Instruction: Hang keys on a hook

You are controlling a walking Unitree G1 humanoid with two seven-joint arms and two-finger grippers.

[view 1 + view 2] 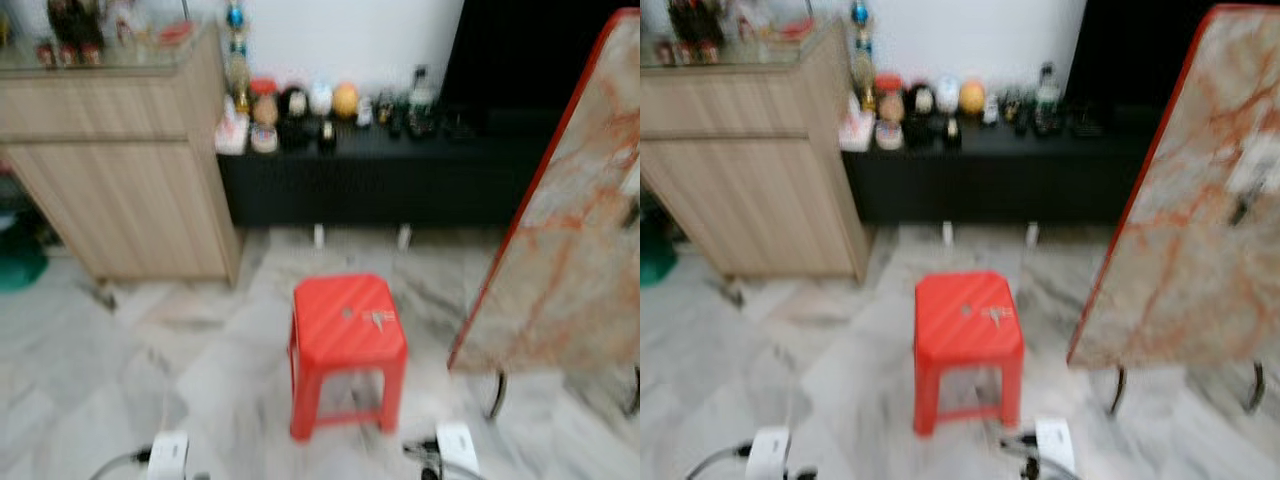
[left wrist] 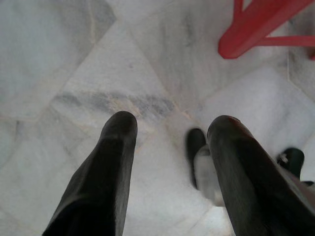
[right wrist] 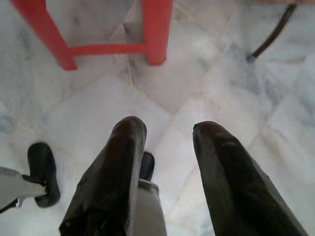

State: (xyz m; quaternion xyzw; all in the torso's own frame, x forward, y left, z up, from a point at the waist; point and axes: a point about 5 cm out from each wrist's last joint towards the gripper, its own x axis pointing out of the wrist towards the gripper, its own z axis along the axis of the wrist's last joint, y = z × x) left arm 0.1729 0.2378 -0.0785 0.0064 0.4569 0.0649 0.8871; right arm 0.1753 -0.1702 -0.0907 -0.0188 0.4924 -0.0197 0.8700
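A small bunch of keys [image 1: 378, 319] lies on the top of a red plastic stool [image 1: 346, 322] standing on the marble floor just ahead of me. My left gripper [image 2: 170, 125] hangs open over bare floor, a red stool leg [image 2: 256, 29] off to one side. My right gripper [image 3: 167, 130] is open too, pointing down at the floor with the stool's legs [image 3: 156, 34] beyond its fingers. Nothing sits between either pair of fingers. Both wrists [image 1: 168, 455] [image 1: 455, 445] show at the bottom edge of the eye views, either side of the stool.
A wooden cabinet [image 1: 120, 170] stands at the left. A low black bench [image 1: 380, 180] with jars and bottles runs along the far wall. A marble-patterned tabletop with a red rim [image 1: 570, 220] leans at the right on thin metal legs [image 1: 495, 395]. The eye views are blurred.
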